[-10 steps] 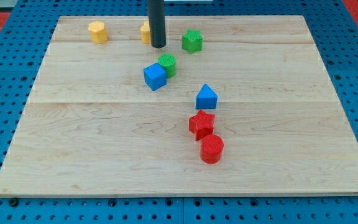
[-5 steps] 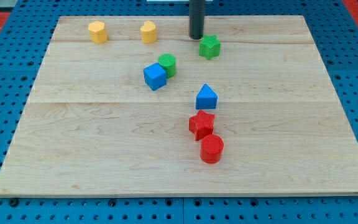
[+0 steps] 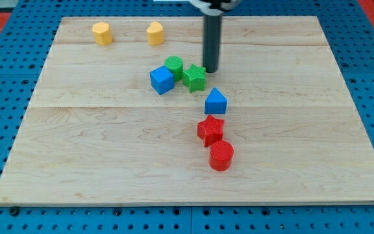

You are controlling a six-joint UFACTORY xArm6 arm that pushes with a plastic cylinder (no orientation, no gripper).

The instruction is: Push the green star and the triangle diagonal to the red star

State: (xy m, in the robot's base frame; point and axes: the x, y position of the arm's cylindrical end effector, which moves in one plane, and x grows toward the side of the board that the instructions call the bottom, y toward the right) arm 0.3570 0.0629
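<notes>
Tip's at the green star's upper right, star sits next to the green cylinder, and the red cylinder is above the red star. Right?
Not quite. In the camera view the red cylinder sits below the red star, not above. The rest holds: my tip is at the green star's upper right, beside the green cylinder.

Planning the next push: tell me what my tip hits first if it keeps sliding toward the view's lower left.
My tip sits just upper right of the green star, so it would likely meet that first, with the blue cube beyond.
</notes>
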